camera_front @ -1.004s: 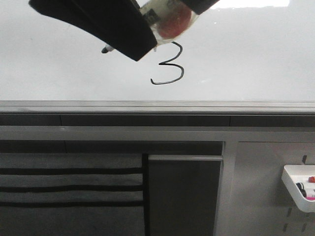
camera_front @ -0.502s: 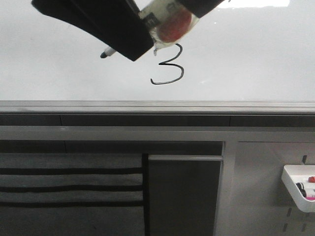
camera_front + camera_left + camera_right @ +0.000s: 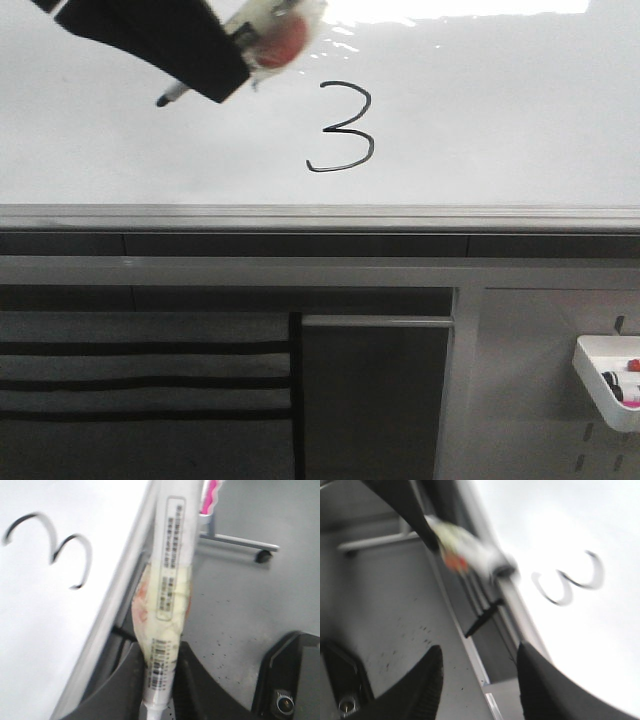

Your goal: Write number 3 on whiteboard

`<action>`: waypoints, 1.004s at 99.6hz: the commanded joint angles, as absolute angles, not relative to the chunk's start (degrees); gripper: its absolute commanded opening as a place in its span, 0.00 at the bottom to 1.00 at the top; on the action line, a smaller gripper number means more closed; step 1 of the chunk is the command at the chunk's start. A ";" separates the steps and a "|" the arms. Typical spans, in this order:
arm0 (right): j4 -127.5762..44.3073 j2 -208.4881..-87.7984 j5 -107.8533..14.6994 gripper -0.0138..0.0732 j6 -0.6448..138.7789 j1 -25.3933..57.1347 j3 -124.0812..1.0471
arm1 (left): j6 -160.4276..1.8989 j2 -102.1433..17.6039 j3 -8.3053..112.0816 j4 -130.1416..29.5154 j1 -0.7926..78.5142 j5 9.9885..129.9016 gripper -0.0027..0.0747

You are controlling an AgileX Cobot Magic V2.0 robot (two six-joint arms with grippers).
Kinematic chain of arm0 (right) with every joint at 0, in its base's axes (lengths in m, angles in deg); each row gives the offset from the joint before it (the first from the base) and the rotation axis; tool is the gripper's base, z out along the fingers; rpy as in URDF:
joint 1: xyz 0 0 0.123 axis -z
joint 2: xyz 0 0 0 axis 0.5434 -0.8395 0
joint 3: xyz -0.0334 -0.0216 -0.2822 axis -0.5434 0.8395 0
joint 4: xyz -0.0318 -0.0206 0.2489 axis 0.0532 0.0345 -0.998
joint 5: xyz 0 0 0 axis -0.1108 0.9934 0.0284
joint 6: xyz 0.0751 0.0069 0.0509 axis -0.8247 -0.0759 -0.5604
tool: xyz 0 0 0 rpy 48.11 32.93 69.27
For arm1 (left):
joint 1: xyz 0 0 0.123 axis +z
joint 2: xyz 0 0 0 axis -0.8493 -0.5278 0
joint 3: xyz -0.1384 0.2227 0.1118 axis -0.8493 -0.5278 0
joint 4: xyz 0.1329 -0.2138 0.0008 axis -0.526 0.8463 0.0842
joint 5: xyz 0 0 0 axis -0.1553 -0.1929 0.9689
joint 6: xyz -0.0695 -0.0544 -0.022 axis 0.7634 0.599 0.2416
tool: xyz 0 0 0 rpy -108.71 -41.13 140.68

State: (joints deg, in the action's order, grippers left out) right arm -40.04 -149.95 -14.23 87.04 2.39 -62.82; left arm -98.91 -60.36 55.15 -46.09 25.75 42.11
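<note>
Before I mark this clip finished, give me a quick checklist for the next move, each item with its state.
1. number 3 drawn whole on the whiteboard: ok.
2. Line unsmudged: ok in the front view.
3. marker clamped in the left gripper: ok.
4. Marker tip off the digit, to its left: ok.
5. Tip lifted off the board: cannot tell.
6. right gripper open, holding nothing: ok.

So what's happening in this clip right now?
A robot arm is writing on a whiteboard. The left gripper is shut on a marker wrapped in tape and labels. A complete black number 3 is on the board, and the marker tip is off to the left of it, clear of the digit. The right gripper is open and holds nothing.
</note>
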 commanded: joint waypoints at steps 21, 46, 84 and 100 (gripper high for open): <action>-40.06 -143.28 -11.98 0.52 81.72 12.90 -64.78 | -81.95 -59.61 48.67 -37.60 42.45 68.88 0.01; -40.17 -143.29 -10.99 0.52 81.72 12.90 -62.83 | -81.95 -64.90 47.95 -31.01 45.35 76.31 0.01; -40.17 -143.29 -10.99 0.52 81.72 12.90 -61.97 | -81.95 -66.51 47.95 -31.01 45.35 75.78 0.04; -40.52 -143.29 -10.99 0.52 81.72 12.90 -61.97 | -81.95 -66.51 47.95 -31.11 45.35 75.78 0.29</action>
